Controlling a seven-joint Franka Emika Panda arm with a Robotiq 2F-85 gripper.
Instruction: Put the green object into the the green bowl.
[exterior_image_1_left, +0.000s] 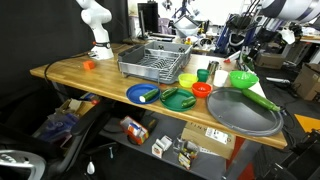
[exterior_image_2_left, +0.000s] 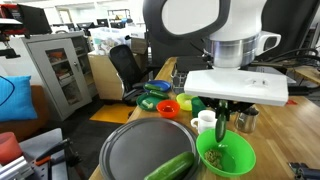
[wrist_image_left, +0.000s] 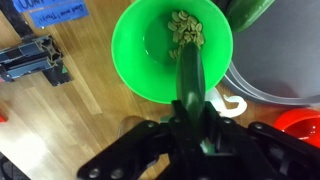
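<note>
The lime-green bowl fills the top of the wrist view and holds a few pale pieces. It also shows in both exterior views. My gripper is shut on the dark green cucumber-like object. The object hangs down from the jaws, its free end over the inside of the bowl. In an exterior view the gripper hangs right above the bowl with the object pointing into it. In an exterior view the gripper is small and the object cannot be made out.
A grey round pan lies beside the bowl with a brighter long green piece on it. An orange bowl, a white cup, a flat dark green dish, a blue plate and a dish rack stand nearby.
</note>
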